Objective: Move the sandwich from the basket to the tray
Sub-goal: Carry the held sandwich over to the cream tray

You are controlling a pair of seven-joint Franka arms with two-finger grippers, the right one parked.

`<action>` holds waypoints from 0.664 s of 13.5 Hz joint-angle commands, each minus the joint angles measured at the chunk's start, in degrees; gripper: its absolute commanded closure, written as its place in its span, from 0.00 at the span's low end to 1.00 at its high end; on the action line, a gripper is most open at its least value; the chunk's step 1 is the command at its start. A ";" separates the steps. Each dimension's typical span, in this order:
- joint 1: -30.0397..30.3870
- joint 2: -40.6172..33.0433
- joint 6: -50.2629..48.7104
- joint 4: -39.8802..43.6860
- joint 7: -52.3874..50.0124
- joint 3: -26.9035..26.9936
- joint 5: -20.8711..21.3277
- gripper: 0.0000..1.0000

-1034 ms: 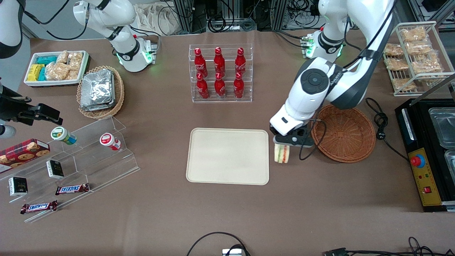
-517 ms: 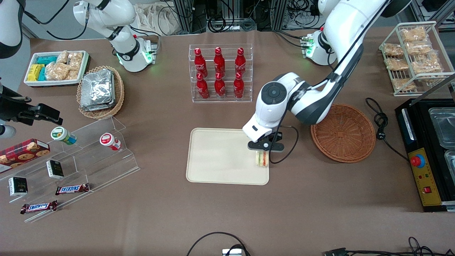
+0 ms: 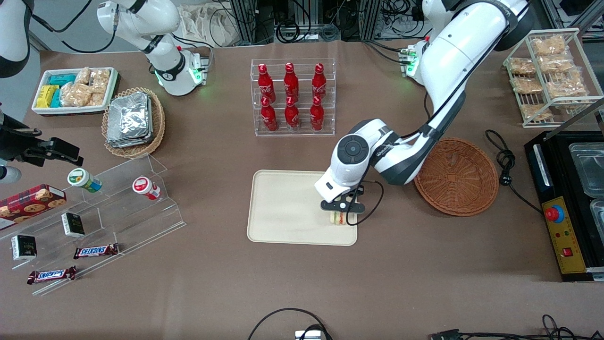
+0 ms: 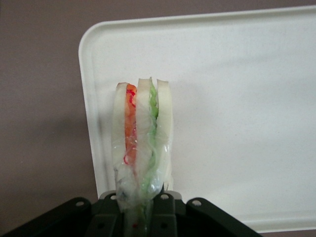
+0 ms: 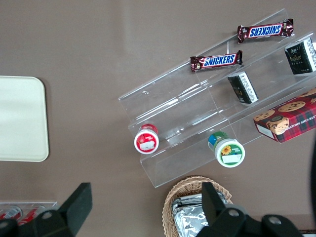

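Note:
My left gripper [image 3: 340,211] is shut on the sandwich [image 3: 337,217], a wrapped wedge of pale bread with orange, red and green layers. In the left wrist view the sandwich [image 4: 143,140] sticks out from between the gripper's [image 4: 143,217] black fingers, pinched by its wrap, over the cream tray [image 4: 237,98]. In the front view the sandwich hangs low over the tray [image 3: 283,208], near the corner closest to the camera on the basket's side. The reddish-brown wicker basket [image 3: 457,176] stands beside the tray, with nothing in it.
A clear rack of red bottles [image 3: 292,97] stands farther from the camera than the tray. A tan basket of foil packets [image 3: 133,122], a white bin of snacks [image 3: 74,89] and an acrylic stand [image 3: 108,212] lie toward the parked arm's end. A black machine [image 3: 566,203] sits past the basket.
The left gripper has carried the sandwich from beside the basket to over the tray, then lower and a little further in over the tray's corner.

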 commanded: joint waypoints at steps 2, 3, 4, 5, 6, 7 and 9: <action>-1.65 2.81 -1.36 2.92 -1.40 0.23 2.32 0.79; -1.65 3.33 -1.36 2.93 -1.40 0.23 2.67 0.78; -1.65 3.69 -1.36 3.10 -1.83 0.23 3.89 0.77; -1.65 4.21 -1.27 3.19 -2.01 0.23 4.52 0.76; -1.65 4.30 -1.36 3.19 -1.92 0.23 4.61 0.74; -1.74 4.30 -1.36 3.19 -2.01 0.23 4.61 0.67; -2.00 4.39 -1.27 3.19 -2.53 0.23 4.61 0.28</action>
